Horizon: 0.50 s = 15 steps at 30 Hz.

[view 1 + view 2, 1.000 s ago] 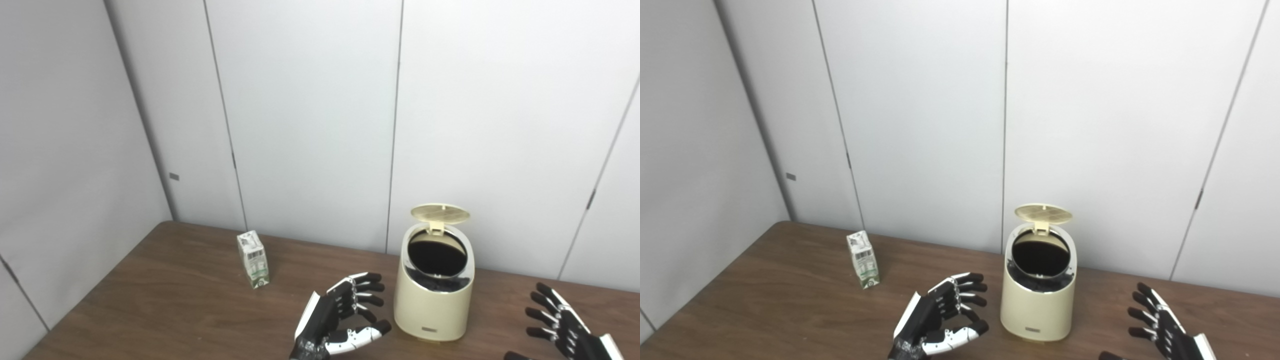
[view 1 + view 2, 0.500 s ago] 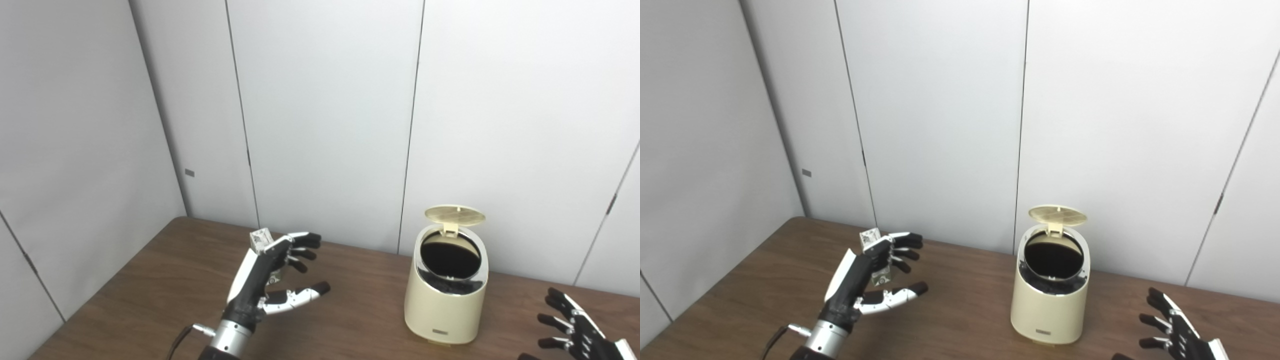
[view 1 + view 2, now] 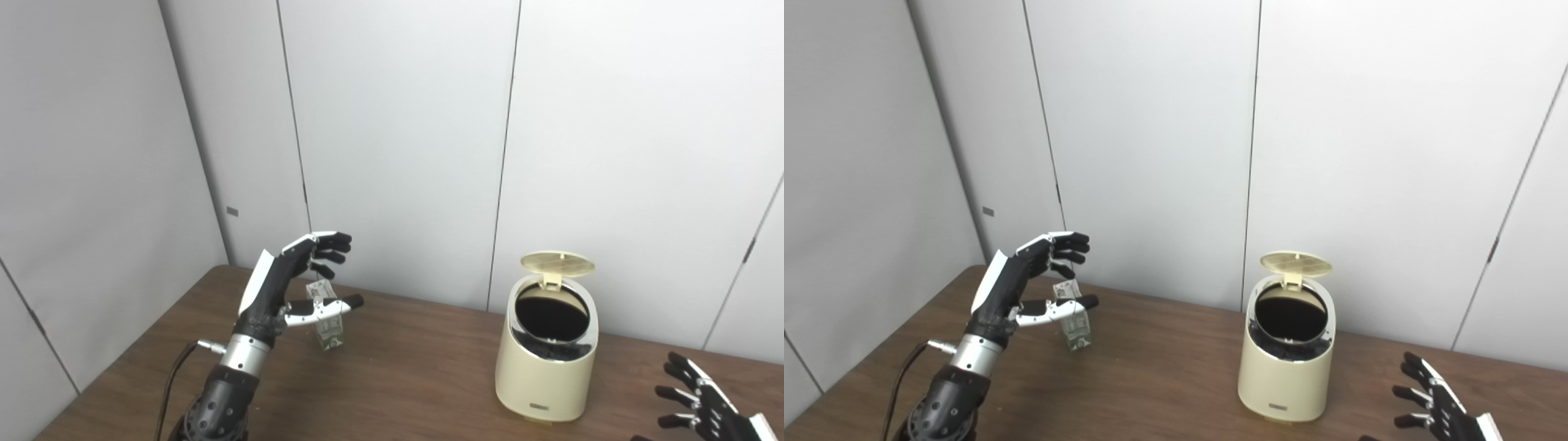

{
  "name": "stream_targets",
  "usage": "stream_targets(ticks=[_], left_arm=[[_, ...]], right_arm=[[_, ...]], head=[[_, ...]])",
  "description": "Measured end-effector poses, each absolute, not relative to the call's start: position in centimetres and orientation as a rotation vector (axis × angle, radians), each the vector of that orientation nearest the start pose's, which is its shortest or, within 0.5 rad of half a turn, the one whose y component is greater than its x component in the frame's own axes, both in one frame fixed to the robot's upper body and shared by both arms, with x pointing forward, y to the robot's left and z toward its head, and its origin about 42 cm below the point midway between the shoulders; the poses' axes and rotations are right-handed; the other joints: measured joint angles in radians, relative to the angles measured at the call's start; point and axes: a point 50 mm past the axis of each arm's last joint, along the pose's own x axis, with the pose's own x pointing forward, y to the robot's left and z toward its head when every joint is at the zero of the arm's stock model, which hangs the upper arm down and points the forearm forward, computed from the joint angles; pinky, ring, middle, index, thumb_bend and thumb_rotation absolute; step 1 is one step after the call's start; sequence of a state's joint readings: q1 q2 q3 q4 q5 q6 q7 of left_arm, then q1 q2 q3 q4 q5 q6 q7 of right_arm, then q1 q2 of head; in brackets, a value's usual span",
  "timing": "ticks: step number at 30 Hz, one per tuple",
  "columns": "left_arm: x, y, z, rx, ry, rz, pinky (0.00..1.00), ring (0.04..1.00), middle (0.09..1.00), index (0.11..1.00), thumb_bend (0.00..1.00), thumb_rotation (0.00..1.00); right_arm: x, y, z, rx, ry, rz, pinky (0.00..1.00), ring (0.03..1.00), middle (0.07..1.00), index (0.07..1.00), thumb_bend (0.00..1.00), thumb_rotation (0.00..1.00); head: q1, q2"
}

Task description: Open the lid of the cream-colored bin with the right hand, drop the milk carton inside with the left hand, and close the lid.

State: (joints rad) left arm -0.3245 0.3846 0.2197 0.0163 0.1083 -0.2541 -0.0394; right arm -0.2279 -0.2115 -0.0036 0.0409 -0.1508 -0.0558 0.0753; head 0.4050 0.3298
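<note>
Two hands are ours at this brown table [image 3: 398, 380], and neither grasps anything. Our left hand [image 3: 288, 282] is raised above the table's left part, palm turned toward the right, its fingers [image 3: 327, 245] spread and slightly curled, the thumb [image 3: 331, 304] stretched out below them. The milk carton [image 3: 329, 327] stands upright on the table just behind that hand; the thumb crosses in front of the carton's upper part, so we see only its top edge and its lower half with the green print. We cannot tell whether the thumb touches the carton, but the fingers sit clearly above it and are not closed around it, so the hand is released.

Well to the right stands the cream bin [image 3: 545, 373], upright on the table near the grey panel wall [image 3: 398, 122]. Its round lid [image 3: 557, 263] is lifted, tipped back on the hinge at the far rim, and we look straight into the dark opening ringed by a shiny band. A small label sits low on the bin's front.

Our right hand [image 3: 1436, 410] lies low at the bottom right corner, well apart from the bin, fingers spread wide and empty.
</note>
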Motion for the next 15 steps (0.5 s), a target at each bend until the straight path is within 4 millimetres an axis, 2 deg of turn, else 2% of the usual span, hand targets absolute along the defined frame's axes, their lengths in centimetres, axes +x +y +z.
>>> stream_targets(ticks=[8, 13, 15], left_arm=[[38.1, 38.0, 25.8, 0.521, -0.576, 0.153, 0.82, 0.902, 0.876, 0.806, 0.84, 0.14], [39.0, 38.7, 25.0, 0.521, -0.535, 0.174, 0.92, 0.956, 0.948, 0.883, 0.86, 0.20], [39.3, 39.1, 24.6, 0.519, -0.510, 0.181, 0.93, 0.963, 0.954, 0.896, 0.87, 0.20]], right_arm=[[35.5, -26.0, 16.5, -0.370, -0.229, 0.103, 0.58, 0.782, 0.887, 0.896, 0.79, 0.30], [35.5, -26.0, 16.5, -0.373, -0.229, 0.103, 0.56, 0.777, 0.884, 0.889, 0.81, 0.32], [35.5, -26.1, 16.5, -0.373, -0.229, 0.103, 0.56, 0.774, 0.881, 0.886, 0.82, 0.32]], head=[[-0.003, 0.003], [-0.006, 0.009], [-0.006, 0.009]])
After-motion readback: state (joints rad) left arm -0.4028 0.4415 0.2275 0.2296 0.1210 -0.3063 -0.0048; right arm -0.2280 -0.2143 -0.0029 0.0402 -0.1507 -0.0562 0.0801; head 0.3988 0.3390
